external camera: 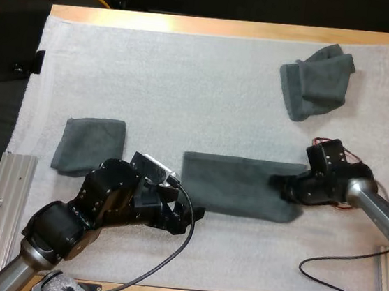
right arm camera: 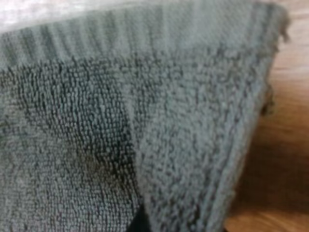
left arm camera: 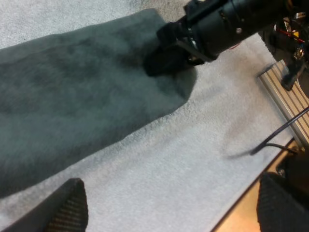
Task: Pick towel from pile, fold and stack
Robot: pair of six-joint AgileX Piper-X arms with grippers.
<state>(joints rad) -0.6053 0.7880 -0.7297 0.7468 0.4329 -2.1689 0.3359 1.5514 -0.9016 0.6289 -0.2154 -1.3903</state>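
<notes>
The flat towel runs lengthwise between the mat's side edges; the right gripper seemingly pinches its right end, and the left gripper hangs spread by its near-left corner.

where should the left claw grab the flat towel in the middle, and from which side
Probably the left short edge of the flat towel, at a corner, coming from the left with the open left claw. It lies flat, so only an edge can be pinched, and the right claw is at its right end.

wooden table, white mat, perhaps three towels
</notes>
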